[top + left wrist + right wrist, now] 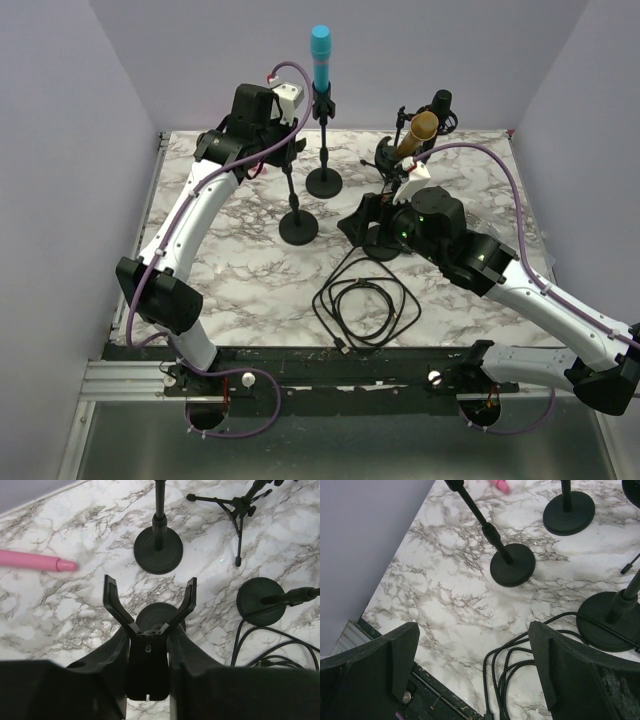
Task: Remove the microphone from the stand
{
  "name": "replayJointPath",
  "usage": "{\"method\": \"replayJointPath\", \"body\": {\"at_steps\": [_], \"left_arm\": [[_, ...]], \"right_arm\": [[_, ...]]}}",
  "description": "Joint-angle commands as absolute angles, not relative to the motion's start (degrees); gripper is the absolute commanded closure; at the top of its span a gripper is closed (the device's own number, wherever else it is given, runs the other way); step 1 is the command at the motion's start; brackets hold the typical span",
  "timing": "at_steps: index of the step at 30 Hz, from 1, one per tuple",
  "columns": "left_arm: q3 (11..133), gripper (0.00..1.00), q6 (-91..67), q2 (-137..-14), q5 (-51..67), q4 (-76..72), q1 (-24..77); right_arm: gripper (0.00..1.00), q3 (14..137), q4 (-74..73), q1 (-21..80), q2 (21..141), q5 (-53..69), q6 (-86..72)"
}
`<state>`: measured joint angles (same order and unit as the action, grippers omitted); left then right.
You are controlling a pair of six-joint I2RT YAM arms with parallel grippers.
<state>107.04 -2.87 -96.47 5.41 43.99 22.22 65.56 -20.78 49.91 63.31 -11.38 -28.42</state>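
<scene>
My left gripper (148, 647) is shut on the black body of an empty forked clip (150, 607) at the top of a round-based stand (298, 228). A pink microphone (35, 561) lies on the marble to its left, apart from any stand. In the top view a blue microphone (321, 55) stands upright in the stand behind, and a gold microphone (420, 130) sits tilted in a stand at the right. My right gripper (472, 665) is open high over the table, near the gold microphone's stand base (383, 243), with nothing between its fingers.
A black microphone (441, 103) on a small tripod (240, 510) stands at the back right. A coiled black cable (365, 300) lies on the marble table (230, 270) near the front edge. The blue microphone's round base (324, 182) is close behind the held stand.
</scene>
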Motion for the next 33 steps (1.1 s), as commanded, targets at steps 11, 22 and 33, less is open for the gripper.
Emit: {"method": "replayJointPath", "body": {"at_steps": [11,22,33], "left_arm": [[99.72,1.00,-9.67,-81.90,-32.04,53.35,21.50],[84.92,1.00,-17.84,-67.40,-31.72,56.16,-0.20],[76.23,1.00,-18.52,-56.68,-36.02,54.25,-11.60]], "right_arm": [[0.00,64.47,-20.93,50.19,62.69,-11.66,-27.91],[0.00,63.53,-20.21,50.19,62.82,-7.52,-27.48],[0.00,64.97,-21.13,50.21,65.40,-2.37,-26.69]]}}
